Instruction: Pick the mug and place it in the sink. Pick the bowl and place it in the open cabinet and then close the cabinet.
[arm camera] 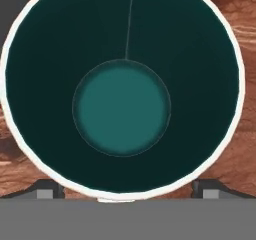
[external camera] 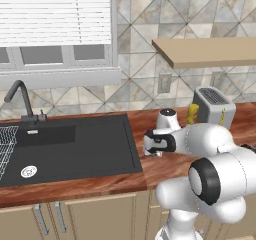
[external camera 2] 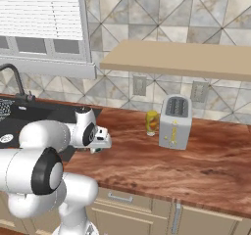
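My gripper hangs straight over mug, jaws wide apart (nothing held), fingertips flanking white rim; next move: straight down.

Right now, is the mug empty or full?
Empty: the hand view looks straight down into the upright mug, showing its bare teal bottom.
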Controlling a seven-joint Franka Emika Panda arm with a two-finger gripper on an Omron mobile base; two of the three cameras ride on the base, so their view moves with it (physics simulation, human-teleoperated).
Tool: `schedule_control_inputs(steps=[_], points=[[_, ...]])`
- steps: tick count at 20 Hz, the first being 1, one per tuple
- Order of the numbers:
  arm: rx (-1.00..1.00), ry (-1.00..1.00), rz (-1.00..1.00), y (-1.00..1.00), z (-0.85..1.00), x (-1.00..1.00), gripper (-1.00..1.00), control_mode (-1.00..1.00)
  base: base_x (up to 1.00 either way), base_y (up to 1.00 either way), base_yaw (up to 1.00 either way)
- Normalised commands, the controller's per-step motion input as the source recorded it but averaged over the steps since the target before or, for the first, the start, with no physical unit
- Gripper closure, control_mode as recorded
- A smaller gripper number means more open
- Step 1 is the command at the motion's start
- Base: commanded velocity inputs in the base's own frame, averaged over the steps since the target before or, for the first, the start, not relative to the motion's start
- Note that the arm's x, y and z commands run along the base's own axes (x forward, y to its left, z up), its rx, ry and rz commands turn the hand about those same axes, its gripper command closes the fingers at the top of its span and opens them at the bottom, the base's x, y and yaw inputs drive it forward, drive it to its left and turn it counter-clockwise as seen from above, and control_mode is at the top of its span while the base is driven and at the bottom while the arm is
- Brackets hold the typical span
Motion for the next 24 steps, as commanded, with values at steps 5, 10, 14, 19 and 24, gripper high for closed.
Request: schedule_control_inputs(steps=[5, 10, 14, 19, 24], points=[[0.00, 0.00, 0.00, 0.05, -0.19, 0.08, 1.00, -1.00, 0.00, 0.00, 0.00], [0.00, 0.00, 0.00, 0.09, -0.20, 0.00, 1.00, -1.00, 0.00, 0.00, 0.00], [0.00, 0.00, 0.00, 0.13, -0.21, 0.00, 1.00, -1.00, 0.00, 0.00, 0.00], [0.00, 0.00, 0.00, 0.14, -0.10, -0.04, 1.00, -1.00, 0.00, 0.00, 0.00], [-0.11, -0.18, 0.00, 0.04, 0.31, -0.32, 1.00, -1.00, 0.00, 0.00, 0.00]])
